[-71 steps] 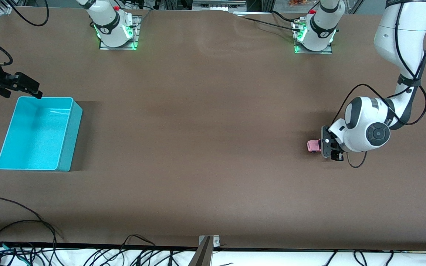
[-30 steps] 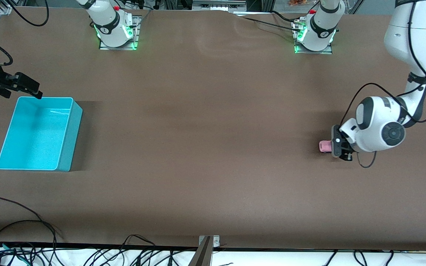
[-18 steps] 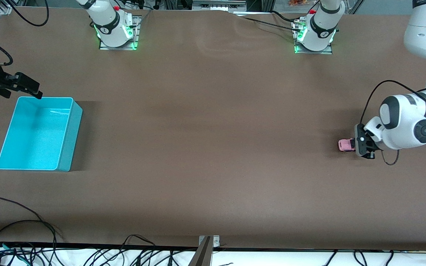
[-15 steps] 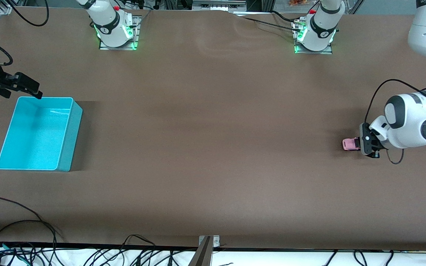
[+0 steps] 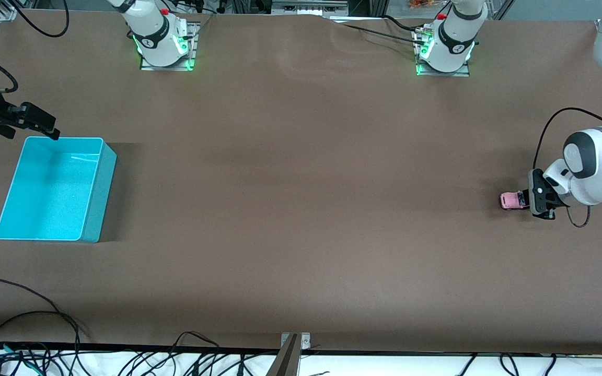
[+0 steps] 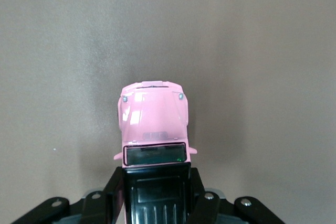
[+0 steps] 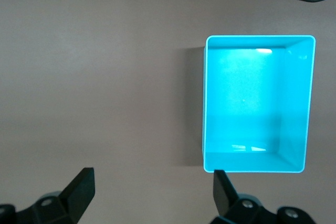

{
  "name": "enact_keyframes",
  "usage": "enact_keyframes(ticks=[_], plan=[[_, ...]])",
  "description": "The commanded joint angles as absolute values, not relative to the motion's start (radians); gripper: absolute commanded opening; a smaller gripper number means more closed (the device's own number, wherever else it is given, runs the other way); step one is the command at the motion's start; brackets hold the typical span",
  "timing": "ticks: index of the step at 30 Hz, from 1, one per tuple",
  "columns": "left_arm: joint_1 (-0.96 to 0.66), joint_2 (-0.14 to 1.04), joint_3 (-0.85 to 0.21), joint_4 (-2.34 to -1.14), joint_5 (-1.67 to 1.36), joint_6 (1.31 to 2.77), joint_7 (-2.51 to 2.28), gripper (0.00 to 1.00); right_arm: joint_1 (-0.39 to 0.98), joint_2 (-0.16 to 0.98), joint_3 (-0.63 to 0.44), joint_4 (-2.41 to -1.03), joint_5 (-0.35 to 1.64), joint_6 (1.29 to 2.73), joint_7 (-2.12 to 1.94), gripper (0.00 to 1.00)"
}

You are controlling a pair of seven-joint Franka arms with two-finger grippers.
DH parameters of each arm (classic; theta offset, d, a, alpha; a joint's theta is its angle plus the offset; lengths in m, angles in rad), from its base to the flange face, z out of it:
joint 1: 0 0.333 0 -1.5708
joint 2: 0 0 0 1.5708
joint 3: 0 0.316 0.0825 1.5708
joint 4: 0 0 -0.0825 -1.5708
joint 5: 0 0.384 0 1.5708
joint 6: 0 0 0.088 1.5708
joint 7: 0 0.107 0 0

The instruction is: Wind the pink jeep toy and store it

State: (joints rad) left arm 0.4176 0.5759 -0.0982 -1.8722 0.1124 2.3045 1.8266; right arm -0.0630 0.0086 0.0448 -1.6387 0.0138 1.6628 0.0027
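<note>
Pincer first: our left pincer (image 5: 528,200) sits low at the table (image 5: 301,209), at the left arm's end, its fingers (image 6: 114,190) pinching the black rear roof of the jeep (image 5: 513,200). In the left wrist view the jeep (image 6: 153,129) shows its pink hood and windscreen pointing away from the pincer (image 6: 156,192), with a finger pressed against each side of the rear part. We cannot tell whether its wheels touch the table or ride just above it.

Our right pincer (image 7: 152,187) waits at the right arm's end, fingers spread wide and holding nothing. It hangs in the air near the bin (image 5: 53,188); in the front view its dark body (image 5: 29,119) shows just past one corner of the bin's rim.

We see the turquoise bin (image 7: 257,103) standing upright on the table, open at the top, with only its own bare floor and walls inside. The jeep is well apart from it, almost the whole table length away.
</note>
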Motion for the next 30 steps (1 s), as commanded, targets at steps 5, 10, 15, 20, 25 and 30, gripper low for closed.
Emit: enact_keyframes(ticks=[5, 10, 15, 20, 25, 30], plan=[[0.431, 0.591, -0.107, -1.798, 0.1, 2.275, 1.855, 1.0, -0.061, 0.018, 0.046, -1.612, 0.003, 1.649, 0.002, 1.0], [0.423, 0.571, -0.109, -1.727, 0.097, 2.156, 1.842, 1.0, -0.061, 0.018, 0.046, -1.612, 0.003, 1.649, 0.002, 1.0], [0.416, 0.555, -0.12, -1.668, 0.095, 2.047, 1.799, 1.0, -0.061, 0.018, 0.046, -1.612, 0.003, 1.649, 0.002, 1.0], [0.385, 0.528, -0.126, -1.62, 0.095, 1.945, 1.685, 1.0, -0.061, 0.018, 0.046, -1.612, 0.003, 1.649, 0.002, 1.0], [0.327, 0.518, -0.129, -1.516, 0.091, 1.792, 1.497, 1.0, -0.061, 0.02, 0.044, -1.612, 0.002, 1.649, 0.003, 1.0], [0.296, 0.518, -0.129, -1.48, 0.089, 1.746, 1.434, 1.0, -0.063, 0.021, 0.043, -1.612, 0.003, 1.649, 0.005, 1.0]])
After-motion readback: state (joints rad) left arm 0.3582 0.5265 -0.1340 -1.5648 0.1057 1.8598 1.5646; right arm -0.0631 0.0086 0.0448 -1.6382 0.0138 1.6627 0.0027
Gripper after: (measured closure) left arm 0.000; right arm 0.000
